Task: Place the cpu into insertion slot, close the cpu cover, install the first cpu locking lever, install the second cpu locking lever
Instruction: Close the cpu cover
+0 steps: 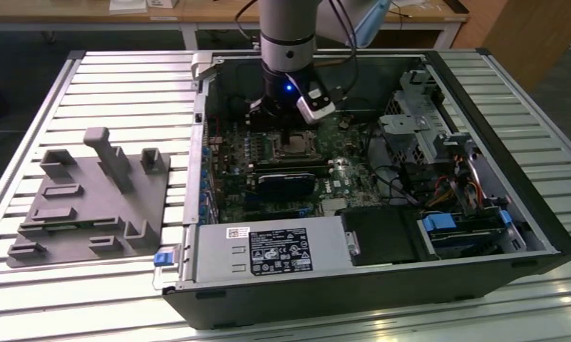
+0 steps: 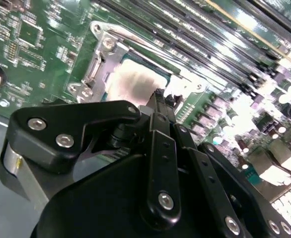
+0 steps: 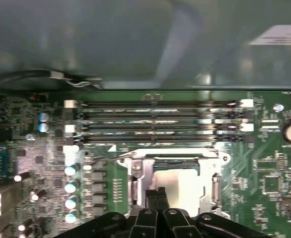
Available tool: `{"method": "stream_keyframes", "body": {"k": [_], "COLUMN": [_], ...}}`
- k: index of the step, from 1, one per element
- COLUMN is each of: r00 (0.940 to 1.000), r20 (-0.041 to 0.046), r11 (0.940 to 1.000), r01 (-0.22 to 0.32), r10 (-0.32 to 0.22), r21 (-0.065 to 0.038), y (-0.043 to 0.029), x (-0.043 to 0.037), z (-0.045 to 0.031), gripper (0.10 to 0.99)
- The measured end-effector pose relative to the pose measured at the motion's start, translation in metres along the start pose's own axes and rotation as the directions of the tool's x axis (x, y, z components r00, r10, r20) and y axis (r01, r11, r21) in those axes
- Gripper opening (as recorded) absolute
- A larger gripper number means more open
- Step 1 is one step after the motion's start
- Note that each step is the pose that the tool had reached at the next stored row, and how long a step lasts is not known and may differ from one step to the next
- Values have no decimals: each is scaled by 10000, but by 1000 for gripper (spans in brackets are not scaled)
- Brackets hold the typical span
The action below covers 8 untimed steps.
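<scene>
Inside the open computer case, the insertion slot sits on the green board, right under my gripper. In both wrist views the cpu lies in the slot, its silvery top bright. The cpu cover, a silver frame, appears to lie flat around it. A thin metal lever rod runs out from one corner of the socket. My gripper hangs just above the cpu's edge, its two black fingertips pressed together with nothing between them.
Long black memory slots run beside the socket. A black module, the power supply, a drive cage and loose cables crowd the case. A grey fixture block stands on the slatted table at the exterior view's left.
</scene>
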<state>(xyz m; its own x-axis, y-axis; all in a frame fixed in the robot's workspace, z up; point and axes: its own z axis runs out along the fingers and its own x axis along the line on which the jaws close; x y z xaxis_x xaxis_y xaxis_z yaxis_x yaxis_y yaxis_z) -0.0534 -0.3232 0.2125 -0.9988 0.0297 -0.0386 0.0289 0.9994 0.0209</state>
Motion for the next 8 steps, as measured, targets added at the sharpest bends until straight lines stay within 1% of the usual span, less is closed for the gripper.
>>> {"method": "stream_keyframes", "body": {"k": [5,8], "r00": [10000,10000], "r20": [1,0], "r11": [10000,10000], "r01": [0,1], "r10": [0,-1], "r21": [-1,-1], "y": [3,4], "x": [-110,-148], "z": [4,6], "gripper": [106,106]}}
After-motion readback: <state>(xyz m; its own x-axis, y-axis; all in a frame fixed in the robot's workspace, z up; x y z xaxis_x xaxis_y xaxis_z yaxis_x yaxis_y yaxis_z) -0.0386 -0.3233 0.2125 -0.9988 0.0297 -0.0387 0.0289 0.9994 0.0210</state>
